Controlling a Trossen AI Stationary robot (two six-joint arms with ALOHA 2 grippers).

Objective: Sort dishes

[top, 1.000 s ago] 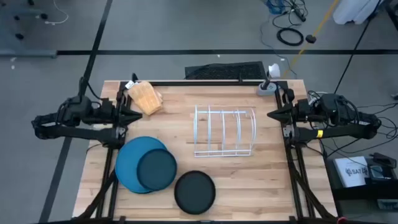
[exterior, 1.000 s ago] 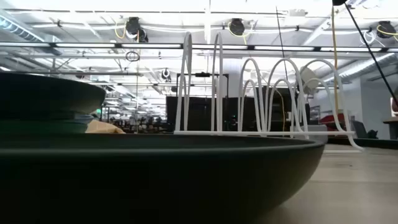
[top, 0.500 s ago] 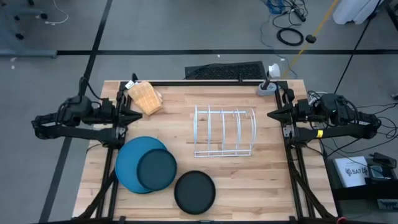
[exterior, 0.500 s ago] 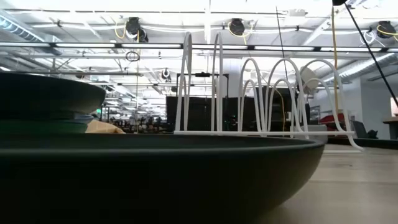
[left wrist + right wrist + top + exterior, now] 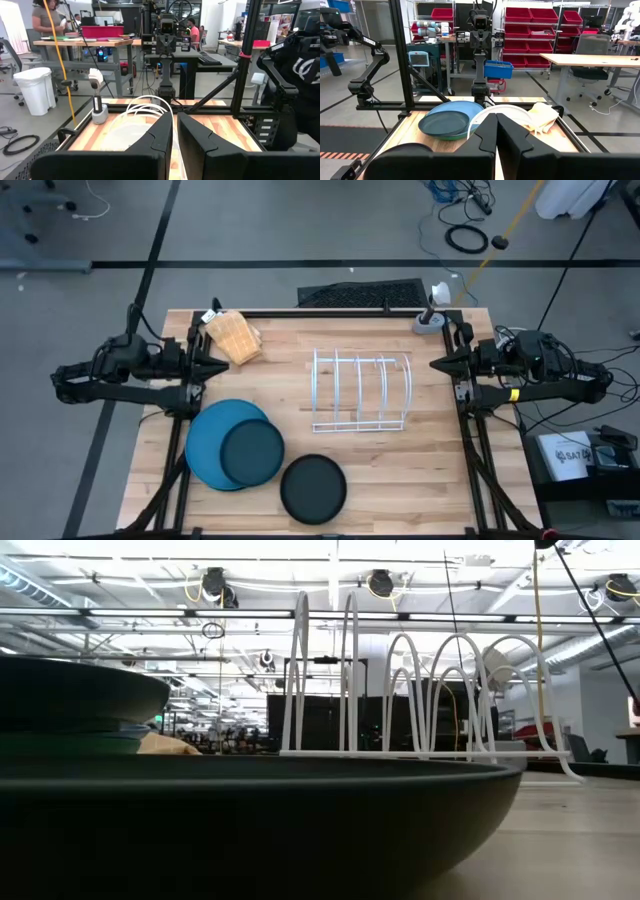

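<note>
A large bright blue plate [image 5: 212, 442] lies near the table's front left. A smaller dark teal plate [image 5: 252, 452] rests flat on top of it. A green plate shows only as a rim under the blue one in the right wrist view [image 5: 451, 135]. A black plate [image 5: 313, 488] lies flat on the table near the front edge and fills the foreground of the low view [image 5: 250, 830]. My left gripper [image 5: 222, 367] is slightly open and empty at the table's left edge. My right gripper [image 5: 436, 364] is shut and empty at the right edge.
A white wire rack [image 5: 360, 392] stands at the table's middle. A tan folded cloth [image 5: 233, 337] lies at the far left. A brush in a grey holder [image 5: 430, 317] stands at the far right corner. Bare wood lies to the right of the rack.
</note>
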